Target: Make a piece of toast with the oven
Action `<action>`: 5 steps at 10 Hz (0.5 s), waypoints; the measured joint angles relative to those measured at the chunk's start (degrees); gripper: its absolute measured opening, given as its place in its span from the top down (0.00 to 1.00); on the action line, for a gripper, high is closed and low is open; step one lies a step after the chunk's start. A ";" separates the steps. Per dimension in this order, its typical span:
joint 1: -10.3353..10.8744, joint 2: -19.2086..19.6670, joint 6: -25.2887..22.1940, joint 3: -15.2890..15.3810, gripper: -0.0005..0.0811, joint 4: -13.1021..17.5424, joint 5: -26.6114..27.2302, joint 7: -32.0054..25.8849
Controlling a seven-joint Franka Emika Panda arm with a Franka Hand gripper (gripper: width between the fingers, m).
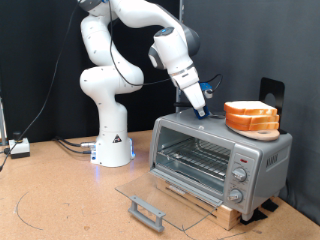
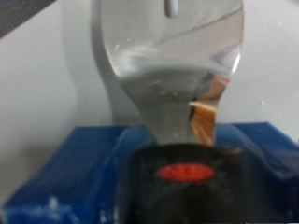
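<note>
The silver oven [image 1: 262, 158] stands on a wooden slat base [image 1: 222, 208] at the exterior view's right. Its glass door [image 1: 150, 190] is dropped open, with the grey bar handle [image 1: 147, 212] lying low in front and the wire rack [image 1: 195, 158] showing inside, bare. Three bread slices [image 1: 250, 113] are stacked on a pale tan plate [image 1: 258, 131] on the oven's roof. My gripper [image 1: 201, 114] points down at the roof's back left part, just left of the plate and touching or almost touching the roof. The wrist view is blurred, showing blue pads [image 2: 75, 168], shiny metal [image 2: 168, 65] and a small tan patch [image 2: 207, 107].
The arm's white base [image 1: 112, 140] stands behind and to the left of the oven. Cables [image 1: 60, 146] run along the table at the left, to a small box [image 1: 18, 149]. A black stand [image 1: 270, 92] rises behind the plate. The wooden table [image 1: 60, 200] stretches out in front and to the left.
</note>
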 joint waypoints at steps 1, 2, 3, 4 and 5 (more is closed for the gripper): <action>0.00 0.00 0.00 0.04 0.27 0.00 0.00 0.00; 0.00 0.00 0.00 0.10 0.11 0.00 0.00 0.00; 0.00 0.00 0.00 0.21 0.11 0.00 0.00 0.00; 0.00 0.00 0.00 0.35 0.03 0.01 0.00 0.00; 0.00 0.00 0.08 0.48 0.01 0.07 0.39 0.00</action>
